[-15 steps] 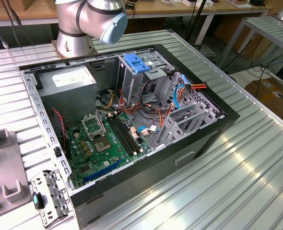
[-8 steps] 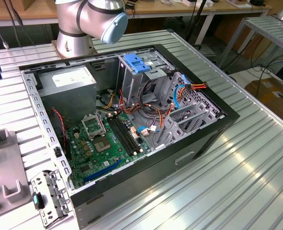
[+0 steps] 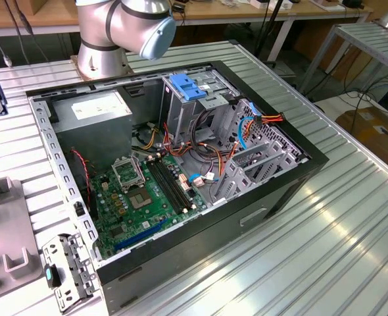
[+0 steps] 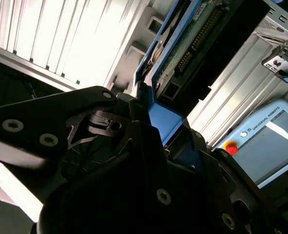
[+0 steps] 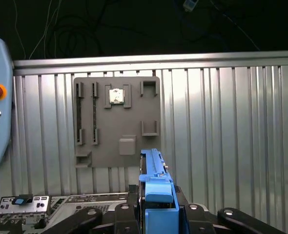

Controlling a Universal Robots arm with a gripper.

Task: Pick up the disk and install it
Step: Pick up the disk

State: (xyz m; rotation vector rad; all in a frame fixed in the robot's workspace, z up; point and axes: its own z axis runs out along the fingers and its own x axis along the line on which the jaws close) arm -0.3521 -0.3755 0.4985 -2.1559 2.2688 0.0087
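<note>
1. Standing open in the middle of the ridged metal table (image 3: pixel 339 250), the computer case (image 3: pixel 260 210) shows in the exterior view its circuit board (image 3: pixel 148 191), grey power box (image 3: pixel 92 112) and metal drive cage (image 3: pixel 181 115) topped by a blue latch (image 3: pixel 184 85). The arm's base (image 3: pixel 105 46) is mounted by the table's far edge. A grey parts plate (image 3: pixel 3 263) lies at the table's edge on the exterior view's left, beside the case.

2. In the second wrist view the gripper (image 4: pixel 151 109) is clamped narrow on the disk (image 4: pixel 197 44), its jaws pressing on one end at the blue side rail (image 4: pixel 171 124). The connector end faces the wrist camera. Holding it by one end probably leaves most of the body free to enter a bay. A control pendant (image 4: pixel 263 146) rests on the table beyond.

3. In the first wrist view the disk is seen edge-on, raised above the table and touching nothing but the gripper. The parts plate lies flat beyond it, well apart, with a small square part (image 5: pixel 117 96) seated in one pocket. The pick-up looks done. The disk is not yet in the case, whose corner sits nearby.
</note>
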